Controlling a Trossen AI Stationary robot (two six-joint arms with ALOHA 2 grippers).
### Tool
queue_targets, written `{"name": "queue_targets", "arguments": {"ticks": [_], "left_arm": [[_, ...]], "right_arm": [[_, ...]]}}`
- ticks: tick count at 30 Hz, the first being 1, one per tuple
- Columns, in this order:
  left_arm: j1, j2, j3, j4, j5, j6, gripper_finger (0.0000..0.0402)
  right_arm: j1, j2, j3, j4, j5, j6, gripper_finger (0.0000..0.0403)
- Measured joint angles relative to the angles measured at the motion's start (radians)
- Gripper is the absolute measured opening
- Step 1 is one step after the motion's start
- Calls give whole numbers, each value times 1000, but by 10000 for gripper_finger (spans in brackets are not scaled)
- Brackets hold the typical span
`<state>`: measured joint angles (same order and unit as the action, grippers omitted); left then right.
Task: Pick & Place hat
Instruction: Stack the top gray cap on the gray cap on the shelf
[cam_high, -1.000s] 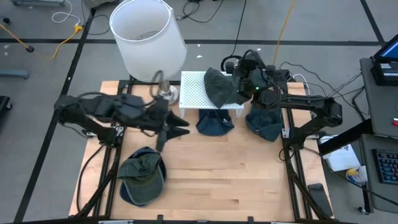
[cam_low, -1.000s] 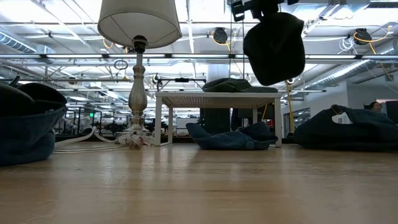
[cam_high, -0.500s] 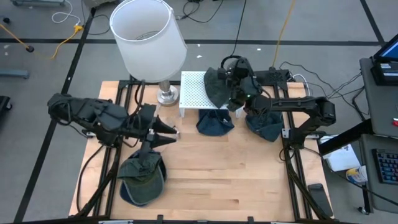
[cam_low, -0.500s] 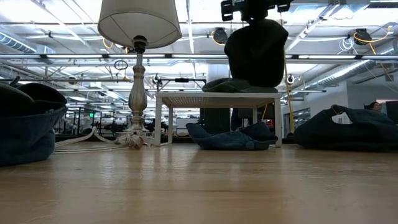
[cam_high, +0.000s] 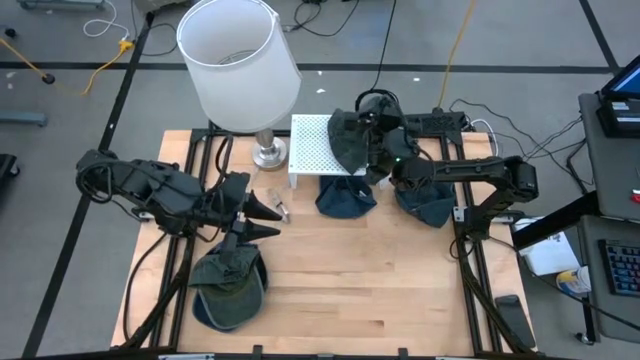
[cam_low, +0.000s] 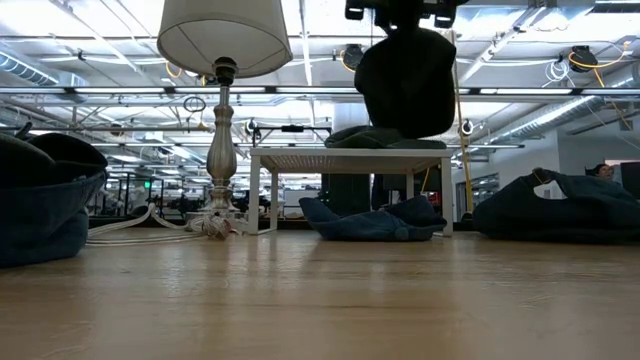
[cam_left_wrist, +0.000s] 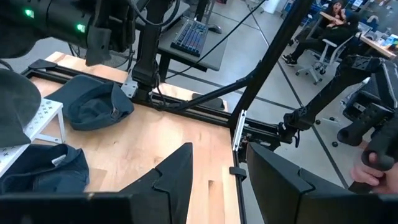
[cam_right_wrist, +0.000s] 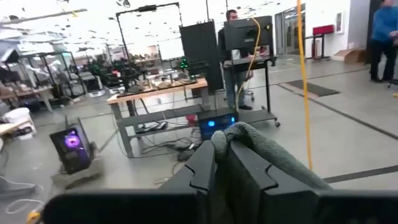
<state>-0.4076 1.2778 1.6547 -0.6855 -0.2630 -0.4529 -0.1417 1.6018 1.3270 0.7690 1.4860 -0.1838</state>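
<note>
A dark green hat (cam_low: 405, 80) hangs from my right gripper (cam_high: 372, 135), which is shut on it over the white perforated rack (cam_high: 312, 140). Another dark hat (cam_low: 375, 137) lies on the rack's top. A blue hat (cam_high: 345, 197) lies on the table under the rack, and a dark blue one (cam_high: 425, 200) lies to its right. An olive cap (cam_high: 228, 285) lies near the table's left front. My left gripper (cam_high: 262, 215) stands open above the table between the lamp base and the olive cap, holding nothing. My right gripper pinches a bunched fold of the hat's green cloth (cam_right_wrist: 245, 138) between its two fingers (cam_right_wrist: 202, 165). The fingers reach in about level from the table's right side. The hat hangs slack below them, lifted clear of the table, its lower end (cam_low: 400, 130) close over the rack's top.
A lamp with a white shade (cam_high: 238, 60) and a metal base (cam_high: 268, 155) stands at the far left beside the rack. Bare wood (cam_high: 360, 280) spreads over the table's near half. Black frame rails (cam_high: 470, 270) run along both side edges.
My right gripper has carried the hat toward the table's left, from beyond the rack's right end to over the rack, rolling as it went; the hat has swung with it. My left gripper has drawn back from the lamp base toward the table's near left, still open.
</note>
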Motion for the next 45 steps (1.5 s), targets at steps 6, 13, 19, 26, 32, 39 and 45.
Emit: {"name": "queue_targets", "arguments": {"ticks": [6,13,19,26,32,39,45], "left_arm": [[0,0,0,-18,1,-5,154],[0,0,0,-29,2,-4,154],[0,0,0,-30,3,13,154],[1,0,0,-29,3,50,154],[1,0,0,-28,3,66,154],[1,0,0,-28,70,66,154],[0,0,0,-29,87,52,154]], "right_arm": [[-1,9,0,-110,-130,163,22],[0,9,0,-396,-257,436,19],[-1,9,-1,-451,-257,513,19],[4,9,-1,-444,-257,669,19],[22,9,-1,-459,-289,839,18],[48,7,-1,-536,-364,961,18],[74,-7,-1,-770,-391,977,18]]}}
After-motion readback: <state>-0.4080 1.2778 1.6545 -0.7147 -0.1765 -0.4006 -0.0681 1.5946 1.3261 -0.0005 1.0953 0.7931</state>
